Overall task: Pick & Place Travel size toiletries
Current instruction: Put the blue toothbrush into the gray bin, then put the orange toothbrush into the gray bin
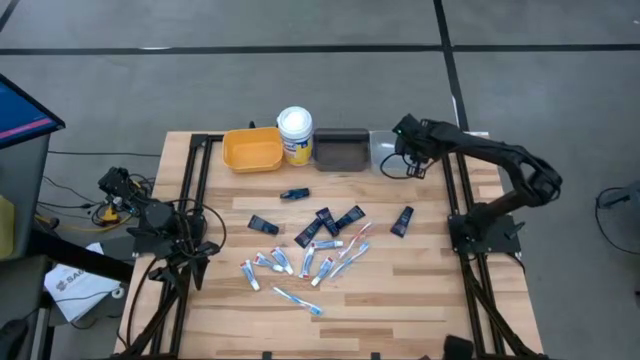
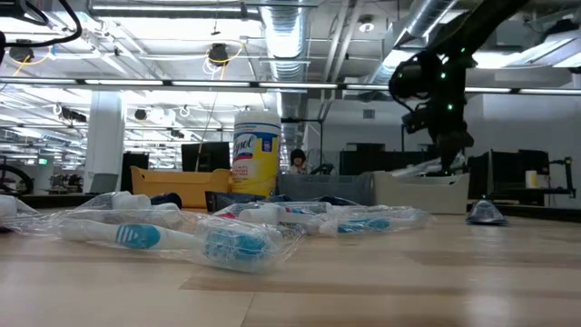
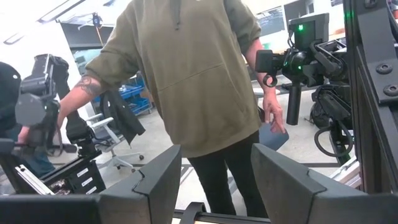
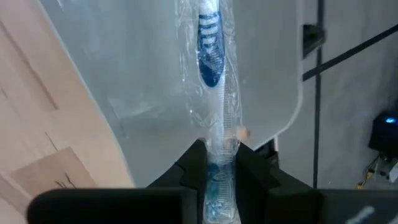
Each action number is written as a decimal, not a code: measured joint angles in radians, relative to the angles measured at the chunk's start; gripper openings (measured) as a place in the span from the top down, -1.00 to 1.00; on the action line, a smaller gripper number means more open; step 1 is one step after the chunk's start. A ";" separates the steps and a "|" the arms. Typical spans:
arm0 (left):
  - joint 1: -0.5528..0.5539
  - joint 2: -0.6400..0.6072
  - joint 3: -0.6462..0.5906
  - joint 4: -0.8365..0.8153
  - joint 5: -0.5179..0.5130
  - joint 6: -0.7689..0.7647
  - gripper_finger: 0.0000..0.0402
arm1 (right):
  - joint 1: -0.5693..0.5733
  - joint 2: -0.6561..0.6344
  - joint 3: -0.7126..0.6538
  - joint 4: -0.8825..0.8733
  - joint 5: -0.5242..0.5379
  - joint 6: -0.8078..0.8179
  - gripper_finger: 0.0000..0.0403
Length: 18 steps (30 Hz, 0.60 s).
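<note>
While a wrapped toothbrush [image 4: 212, 93] is pinched by its bristle end between the closed fingers of the right end effector [image 4: 217, 163], it is held directly over the grey bin [image 4: 130, 68] at the far edge of the counter [image 1: 420, 300]. The brush's long axis runs straight out from the fingertips, handle end foremost, so the bin's floor lies just beyond and below it; a release from here would likely land it inside. In the high view the right end effector [image 1: 408, 150] is seen at the grey bin [image 1: 383, 148], beside the dark bin [image 1: 340, 150]. The remaining toiletries [image 1: 310, 250], dark tubes, white tubes and more toothbrushes, lie scattered on the counter nearer than the grey bin, toward the middle. The left end effector [image 3: 214, 171] is parked with its fingers spread and nothing held, well away from the grey bin at the counter's opposite side; a person [image 3: 186, 74] is seen beyond it.
</note>
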 joint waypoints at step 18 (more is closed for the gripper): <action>0.000 0.000 0.000 0.004 0.004 0.000 0.05 | -0.005 -0.052 0.000 0.056 -0.050 0.021 0.17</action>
